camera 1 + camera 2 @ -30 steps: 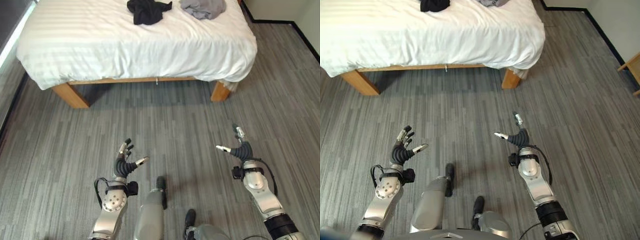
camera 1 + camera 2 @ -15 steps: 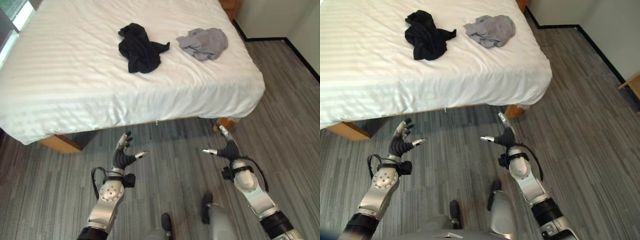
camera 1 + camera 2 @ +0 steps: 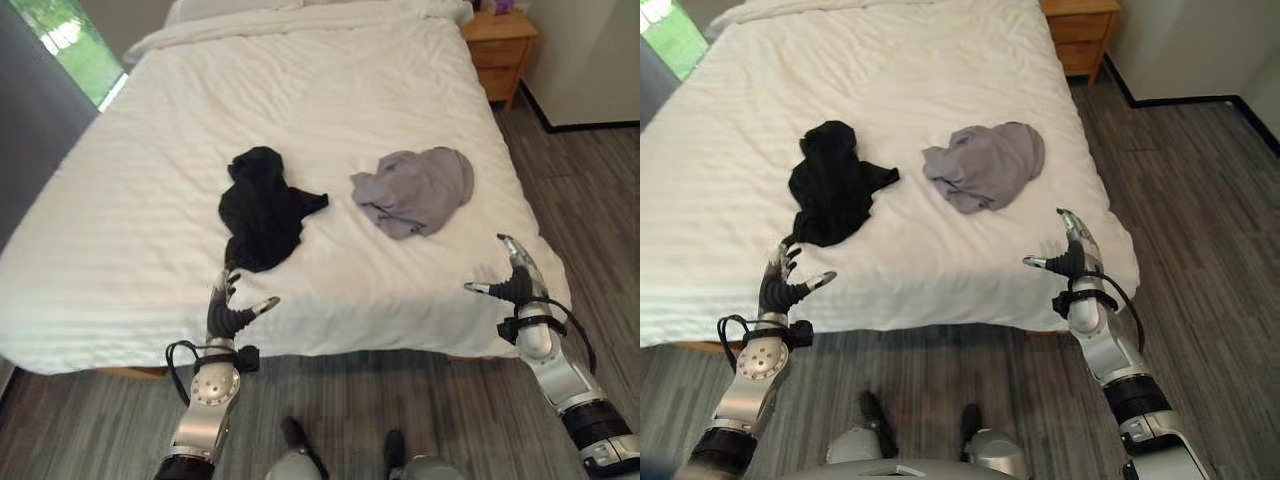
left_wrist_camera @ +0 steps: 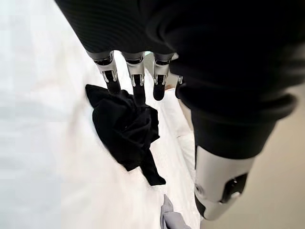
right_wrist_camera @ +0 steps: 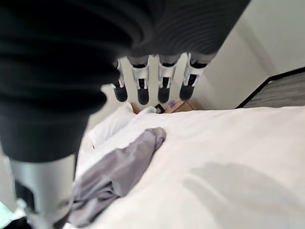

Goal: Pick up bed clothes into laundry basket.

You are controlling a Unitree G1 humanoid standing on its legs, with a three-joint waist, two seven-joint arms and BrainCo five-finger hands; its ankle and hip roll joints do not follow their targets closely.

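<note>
White bed (image 3: 330, 110) now nearer, black garment (image 3: 260, 208), grey garment (image 3: 415, 190), open hands raised.

1. The room is bright with even daylight; the window (image 3: 60, 35) at the far left of the bed (image 3: 330, 100) glows strongly.
2. The white bedding is close to washed out in the left wrist view.
3. Soft shadows lie under the black garment (image 3: 262, 208) and the grey garment (image 3: 418, 190).
4. In both wrist views the near dark covers are blurred.

No lettering, label or number seems readable on anything here.
</note>
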